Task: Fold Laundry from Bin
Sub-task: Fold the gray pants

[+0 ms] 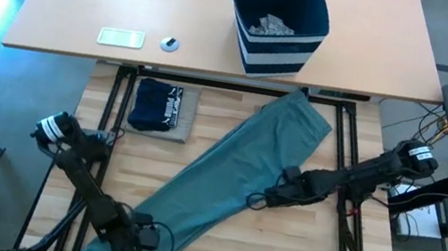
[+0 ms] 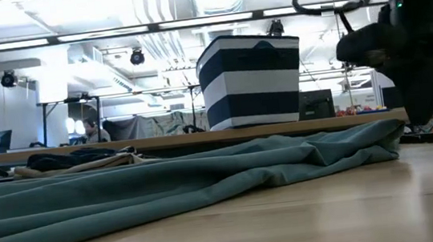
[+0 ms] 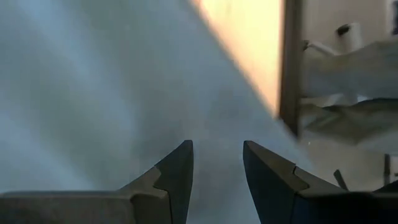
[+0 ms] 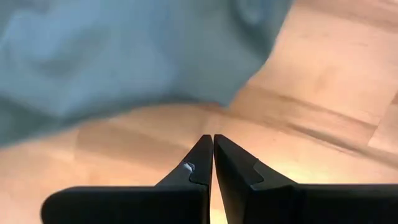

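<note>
A large teal-green garment [image 1: 234,172] lies spread slantwise on the wooden table, from the far right to the near left corner. A folded navy garment with white lettering [image 1: 162,107] rests flat at the far left. The striped navy bin [image 1: 277,17] stands on the desk beyond, with grey pieces [image 1: 267,26] inside. My left gripper [image 3: 217,163] is open over the teal garment's near-left end [image 1: 119,249], cloth showing between its fingers. My right gripper [image 4: 213,142] is shut above bare wood, just beside the garment's right edge [image 4: 205,99].
A small white flat device [image 1: 121,37] and a small round object [image 1: 169,43] lie on the far desk left of the bin. Dark frame bars [image 1: 118,109] run along the table's sides. Bare wood [image 1: 295,245] shows at the near right.
</note>
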You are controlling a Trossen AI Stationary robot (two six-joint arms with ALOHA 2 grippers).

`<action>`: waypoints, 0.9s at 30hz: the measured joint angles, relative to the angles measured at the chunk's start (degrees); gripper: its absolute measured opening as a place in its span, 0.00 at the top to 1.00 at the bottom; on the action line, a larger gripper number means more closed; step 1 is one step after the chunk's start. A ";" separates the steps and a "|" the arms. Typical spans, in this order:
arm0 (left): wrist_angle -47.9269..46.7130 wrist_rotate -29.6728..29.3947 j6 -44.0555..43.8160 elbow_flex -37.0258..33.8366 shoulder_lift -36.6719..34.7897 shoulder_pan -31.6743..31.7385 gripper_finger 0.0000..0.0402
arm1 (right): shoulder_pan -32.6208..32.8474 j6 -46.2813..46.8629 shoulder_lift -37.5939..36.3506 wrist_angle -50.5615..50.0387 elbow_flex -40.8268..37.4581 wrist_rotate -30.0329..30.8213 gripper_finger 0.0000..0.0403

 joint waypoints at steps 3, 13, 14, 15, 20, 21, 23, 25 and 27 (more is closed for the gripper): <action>0.67 -0.31 -3.65 0.11 2.50 -1.27 0.69 | -1.61 -4.47 0.45 0.10 -0.02 -0.99 0.97; 2.01 0.92 -6.92 0.26 4.63 -1.95 0.69 | -13.51 -18.75 0.83 1.18 -0.51 9.48 0.97; 2.03 1.17 -7.56 0.26 4.65 -1.95 0.69 | -14.67 -20.17 0.09 1.19 -0.52 10.78 0.97; 2.04 1.31 -8.09 0.26 4.67 -1.95 0.69 | -15.83 -21.63 -0.68 1.33 -0.52 11.71 0.97; 2.20 3.02 -9.90 0.20 4.46 -1.95 0.69 | -19.00 -28.29 -3.44 1.64 -0.52 8.37 0.97; 2.22 3.24 -10.17 0.17 4.18 -1.97 0.69 | -19.02 -29.20 -3.89 1.73 -0.51 6.27 0.97; 2.20 3.48 -10.36 0.13 3.82 -2.02 0.69 | -17.99 -29.43 -4.74 1.74 -0.50 1.08 0.97; 2.20 3.66 -10.36 0.11 3.41 -2.02 0.69 | -15.64 -28.20 -5.27 1.92 -0.50 -4.17 0.97; 2.20 3.75 -10.50 0.11 3.28 -2.04 0.69 | -11.94 -25.52 -5.37 2.11 -0.50 -7.06 0.97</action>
